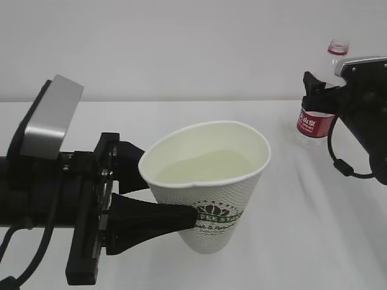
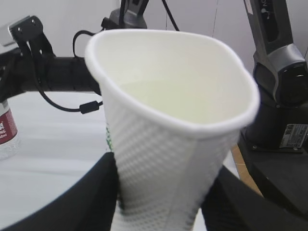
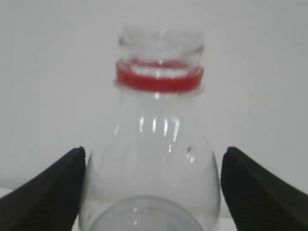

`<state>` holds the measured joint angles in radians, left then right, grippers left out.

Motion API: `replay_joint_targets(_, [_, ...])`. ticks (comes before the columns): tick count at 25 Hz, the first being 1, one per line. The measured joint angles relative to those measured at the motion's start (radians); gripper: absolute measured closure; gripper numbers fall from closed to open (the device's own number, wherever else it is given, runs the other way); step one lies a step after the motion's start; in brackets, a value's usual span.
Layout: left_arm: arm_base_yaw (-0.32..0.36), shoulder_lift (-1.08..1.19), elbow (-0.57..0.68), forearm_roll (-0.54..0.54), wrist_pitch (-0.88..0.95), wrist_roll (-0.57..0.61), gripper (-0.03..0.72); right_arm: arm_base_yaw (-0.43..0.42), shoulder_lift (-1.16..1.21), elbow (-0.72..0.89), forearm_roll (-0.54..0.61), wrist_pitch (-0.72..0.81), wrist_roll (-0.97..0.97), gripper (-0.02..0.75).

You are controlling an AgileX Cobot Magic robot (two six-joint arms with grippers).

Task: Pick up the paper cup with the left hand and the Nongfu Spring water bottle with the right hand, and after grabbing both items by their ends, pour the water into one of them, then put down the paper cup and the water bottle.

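Note:
The white paper cup [image 1: 213, 202] hangs tilted a little above the table, and my left gripper [image 1: 170, 190] is shut on its lower wall near the green logo. Clear water [image 1: 205, 165] lies inside it. In the left wrist view the black fingers [image 2: 94, 195] press both sides of the paper cup [image 2: 173, 154]. The Nongfu Spring water bottle [image 1: 314, 122] stands upright and capless at the far right of the table. My right gripper [image 1: 319, 96] is open around its shoulder. In the right wrist view the bottle [image 3: 154, 154] sits between the jaws of that gripper [image 3: 154, 192], with a thin gap on the right.
A white table [image 1: 302, 229] spreads under both arms, with a plain wall behind. A black cable [image 1: 338, 164] loops below the right arm. The left wrist view shows the right arm's base [image 2: 279, 91] past the table's edge and the bottle's red label [image 2: 5, 131] at far left.

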<state>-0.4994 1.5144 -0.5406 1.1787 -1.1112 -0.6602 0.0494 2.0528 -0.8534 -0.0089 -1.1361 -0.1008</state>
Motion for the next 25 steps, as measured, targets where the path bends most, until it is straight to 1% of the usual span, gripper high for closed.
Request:
replay_joint_targets(4, [0.000, 0.000, 0.000, 0.000, 0.000, 0.000, 0.313, 0.000, -0.066, 0.026, 0.000, 0.005, 0.001, 0.077])
replay_joint_targets(8, [0.000, 0.000, 0.000, 0.000, 0.000, 0.000, 0.313, 0.000, -0.133, 0.086, 0.000, 0.007, 0.001, 0.085])
replay_joint_targets(25, [0.000, 0.000, 0.000, 0.000, 0.000, 0.000, 0.314, 0.000, -0.456, 0.426, 0.000, 0.009, 0.001, 0.106])
